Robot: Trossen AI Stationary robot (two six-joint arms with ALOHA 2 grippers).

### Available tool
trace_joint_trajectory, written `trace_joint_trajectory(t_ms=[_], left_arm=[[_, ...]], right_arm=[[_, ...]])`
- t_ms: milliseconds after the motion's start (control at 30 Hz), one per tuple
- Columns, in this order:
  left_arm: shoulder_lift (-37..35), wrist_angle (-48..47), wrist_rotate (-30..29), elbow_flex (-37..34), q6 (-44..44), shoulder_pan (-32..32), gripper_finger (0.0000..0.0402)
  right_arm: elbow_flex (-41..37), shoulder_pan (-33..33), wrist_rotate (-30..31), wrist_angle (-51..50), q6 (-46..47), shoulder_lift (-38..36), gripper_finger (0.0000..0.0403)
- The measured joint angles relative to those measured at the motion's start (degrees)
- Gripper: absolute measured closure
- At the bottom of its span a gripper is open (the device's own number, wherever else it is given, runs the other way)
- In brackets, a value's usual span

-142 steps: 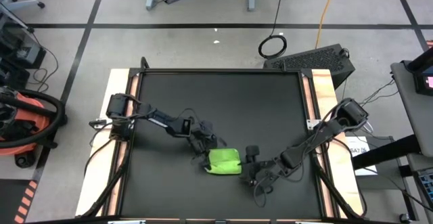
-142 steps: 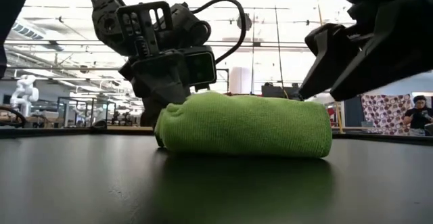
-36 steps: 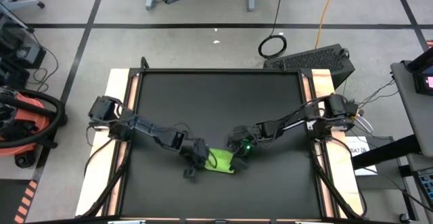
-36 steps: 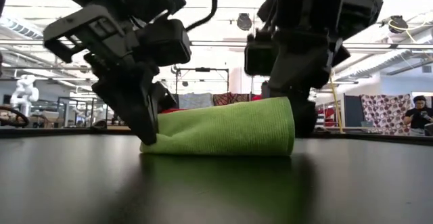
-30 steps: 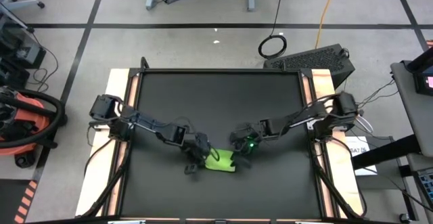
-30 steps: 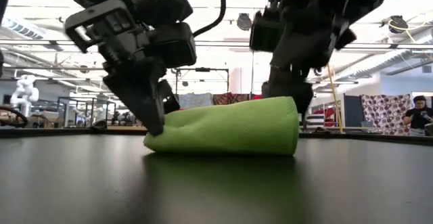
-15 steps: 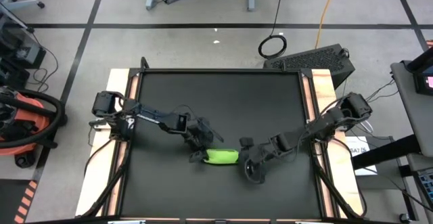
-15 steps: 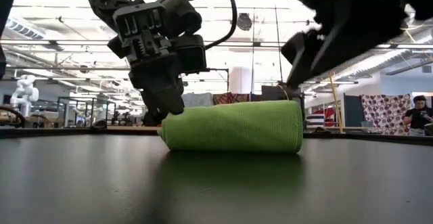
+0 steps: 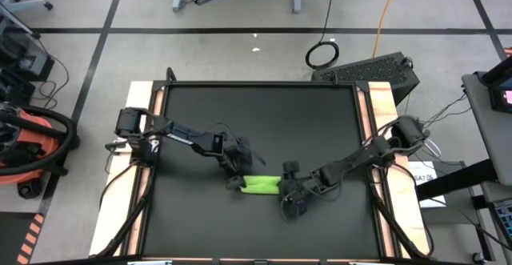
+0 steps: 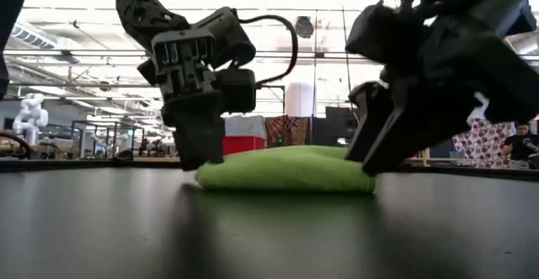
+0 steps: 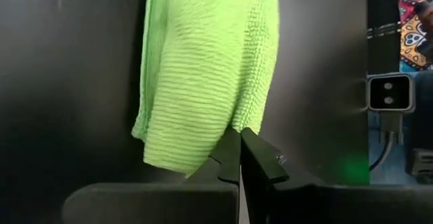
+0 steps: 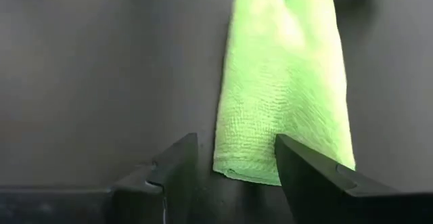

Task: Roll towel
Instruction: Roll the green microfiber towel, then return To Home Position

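Observation:
The lime-green towel (image 9: 258, 186) lies as a low, short roll on the black mat, its length running left to right; it also shows in the low view (image 10: 286, 170). My left gripper (image 9: 237, 177) is at the towel's left end, its fingers shut (image 11: 239, 135). My right gripper (image 9: 288, 190) is at the towel's right end, open (image 12: 237, 158). One of its fingers stands beside the towel end and the other over it. My left gripper meets the towel's left end at its edge (image 11: 229, 124) with its shut fingertips, coming slanting down from the far left. I cannot tell whether any cloth is caught between the tips. The towel lies on the mat. My right gripper has one finger (image 12: 304, 163) over the towel's right end (image 12: 250, 171), slanting down from the right. I cannot tell whether it touches the cloth.
The black mat (image 9: 256, 113) has bare room on all sides of the towel. Wooden table strips (image 9: 144, 137) run along both sides where the arm bases stand. A black box lies beyond the far right corner.
My right gripper has gone from the towel's far side toward the near and right edges, round to the towel's right end. My left gripper has gone a little toward the far edge, at the left end. The towel has turned level and narrower, and sits lower and flatter.

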Motion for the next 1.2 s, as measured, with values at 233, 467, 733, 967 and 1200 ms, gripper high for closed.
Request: trace_joint_trajectory(t_ms=[233, 467, 733, 967, 1200], left_arm=[[1.50, 0.77, -2.78, 0.07, -0.39, -1.23, 0.0370], [-0.18, 0.84, -4.52, 0.00, -0.38, -1.28, 0.0283], [-3.32, 1.43, -0.55, 0.26, -0.91, -1.15, 0.0214], [-9.61, 1.11, -0.93, 0.32, -0.32, -1.37, 0.0212], [-16.86, -0.82, -7.70, 0.33, 4.94, -1.43, 0.0212]], right_arm=[[0.04, -1.12, -0.25, 2.84, 6.68, 3.31, 0.0213], [0.15, -2.51, -5.71, 2.90, 10.02, 4.18, 0.0213], [-0.05, -2.60, -7.43, 1.60, 11.30, 1.20, 0.0213], [-0.20, -2.40, -7.56, -0.44, 12.31, -5.87, 0.0213], [-0.15, -2.47, -7.54, -1.30, 8.40, -15.53, 0.0213]])
